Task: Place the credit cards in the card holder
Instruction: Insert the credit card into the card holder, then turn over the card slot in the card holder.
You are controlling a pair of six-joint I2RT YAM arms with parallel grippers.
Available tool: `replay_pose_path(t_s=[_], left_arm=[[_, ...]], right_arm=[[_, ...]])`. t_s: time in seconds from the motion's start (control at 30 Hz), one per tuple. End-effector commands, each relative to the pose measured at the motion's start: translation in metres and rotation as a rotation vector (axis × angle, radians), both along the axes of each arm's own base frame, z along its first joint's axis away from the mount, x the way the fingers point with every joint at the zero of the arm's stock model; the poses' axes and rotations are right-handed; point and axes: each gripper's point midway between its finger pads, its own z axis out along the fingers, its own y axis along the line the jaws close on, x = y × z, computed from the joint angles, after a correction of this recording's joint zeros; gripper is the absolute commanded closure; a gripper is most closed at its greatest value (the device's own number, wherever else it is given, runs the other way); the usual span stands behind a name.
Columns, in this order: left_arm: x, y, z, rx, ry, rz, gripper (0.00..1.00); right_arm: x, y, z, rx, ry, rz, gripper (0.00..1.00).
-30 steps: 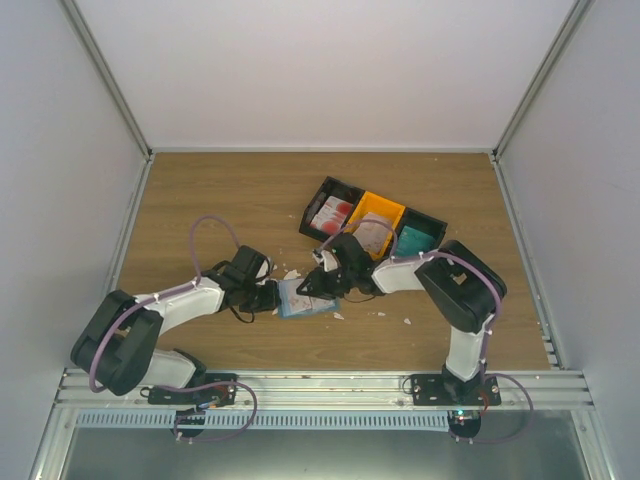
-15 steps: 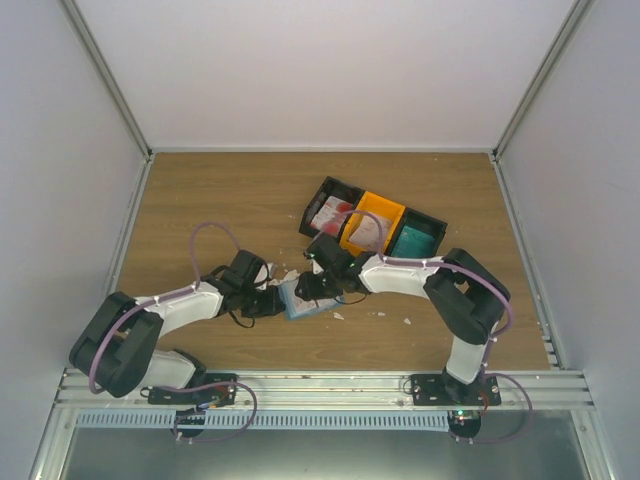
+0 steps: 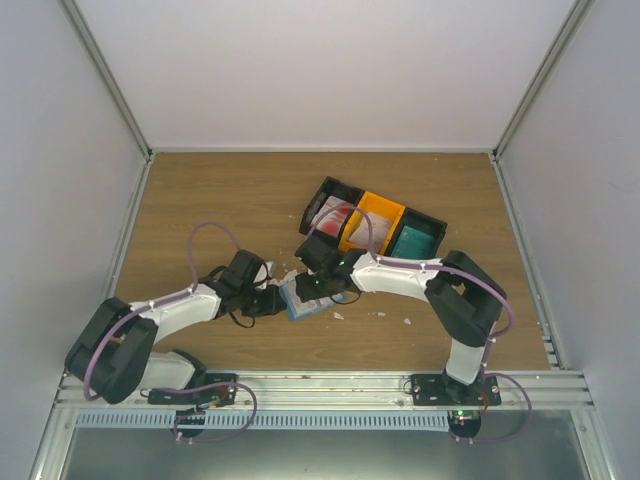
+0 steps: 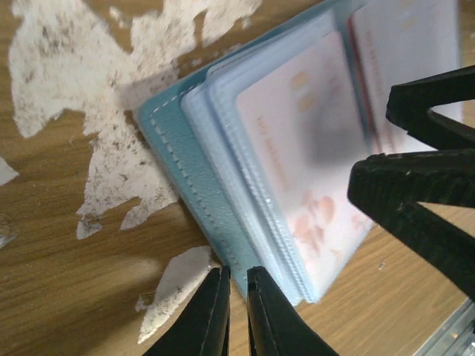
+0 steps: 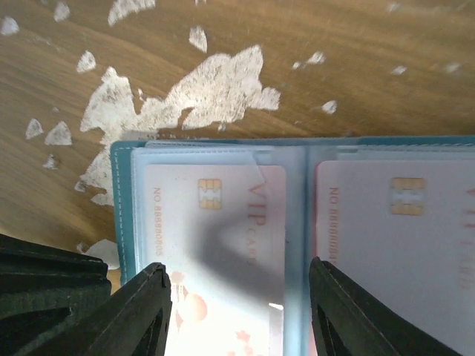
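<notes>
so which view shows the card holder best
The right wrist view: the card holder lies open under the camera, with both clear pockets and the cards in them facing up. The left wrist view catches most of it at a slant. The top view shows only a small blue patch between the arms.

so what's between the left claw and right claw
The open card holder, credit cards in its sleeves. Left wrist view shows it: left claw pinching its edge, right claw over it.
</notes>
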Motion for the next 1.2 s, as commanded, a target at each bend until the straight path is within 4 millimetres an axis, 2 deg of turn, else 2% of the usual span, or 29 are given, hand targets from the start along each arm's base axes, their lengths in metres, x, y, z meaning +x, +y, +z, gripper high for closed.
replay_pose_path(t_s=[0.0, 0.07, 0.23, 0.43, 0.63, 0.8, 1.17], left_arm=[[0.008, -0.001, 0.019, -0.022, -0.08, 0.02, 0.87], [0.01, -0.003, 0.026, -0.04, -0.095, 0.029, 0.86], [0.012, -0.009, 0.039, -0.107, -0.116, 0.045, 0.75], [0.011, -0.022, 0.041, -0.202, -0.096, 0.046, 0.63], [0.009, -0.026, 0.03, -0.216, -0.055, 0.043, 0.64], [0.008, -0.025, 0.026, -0.208, -0.045, 0.046, 0.67], [0.007, -0.025, 0.02, -0.196, -0.031, 0.034, 0.67]], right_arm=[[0.014, -0.01, 0.038, -0.01, -0.133, -0.023, 0.47], [0.013, -0.014, 0.04, -0.011, -0.14, -0.013, 0.48], [-0.002, -0.018, 0.024, -0.022, -0.093, 0.066, 0.56], [-0.016, -0.018, 0.002, -0.048, -0.033, 0.152, 0.61], [-0.022, -0.024, -0.018, -0.095, 0.01, 0.166, 0.8], [-0.021, -0.027, -0.025, -0.116, 0.016, 0.15, 0.91], [-0.019, -0.04, -0.035, -0.166, 0.016, 0.091, 0.99]])
